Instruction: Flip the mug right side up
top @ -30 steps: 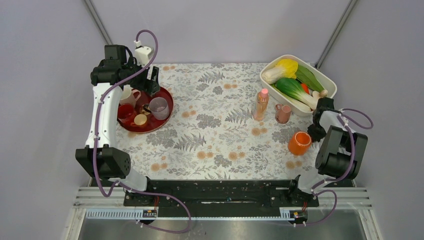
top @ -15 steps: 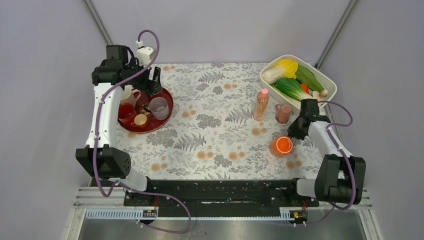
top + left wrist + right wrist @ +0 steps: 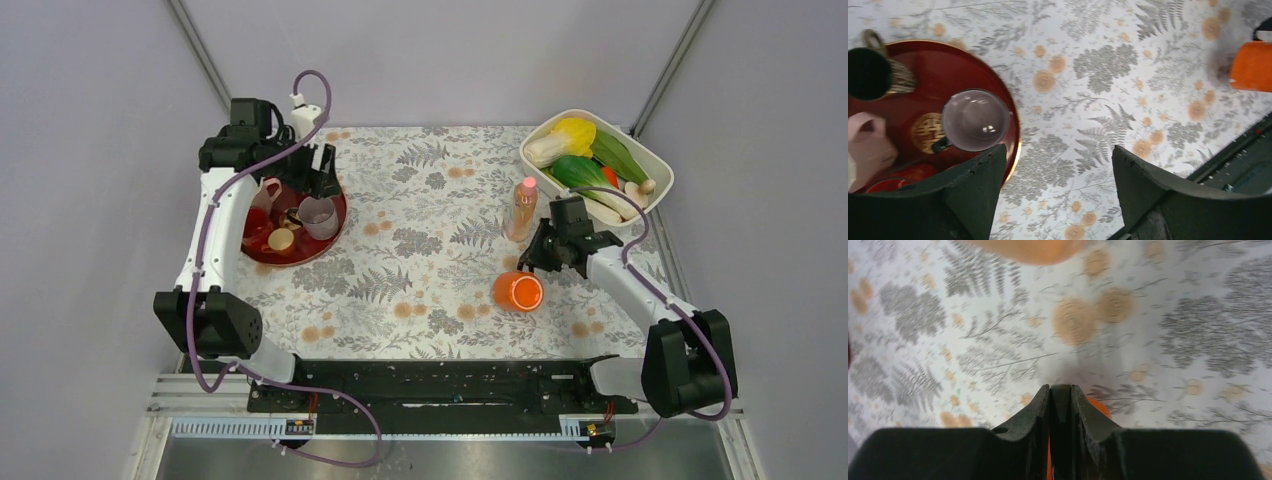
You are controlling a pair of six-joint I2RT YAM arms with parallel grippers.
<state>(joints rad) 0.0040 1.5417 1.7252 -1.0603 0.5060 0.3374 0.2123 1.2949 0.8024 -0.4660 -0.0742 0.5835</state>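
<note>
Over red tray (image 3: 948,55), L gripper (image 3: 1058,155) is hovering, jaws spread, near mug (image 3: 868,147); R gripper (image 3: 1050,390) (well right of tray) is pinching orange cup (image 3: 517,291).

tray (image 3: 310,249): far left on the table (image 3: 430,260) — the mug (image 3: 262,192) in its back-left part, a second mug (image 3: 318,215) right of it
bin (image 3: 640,144): far-right corner, vegetables (image 3: 585,175) inside
bottle (image 3: 522,208): upright, just left of the bin
lone cup (image 3: 517,291): in front of the bottle
</note>
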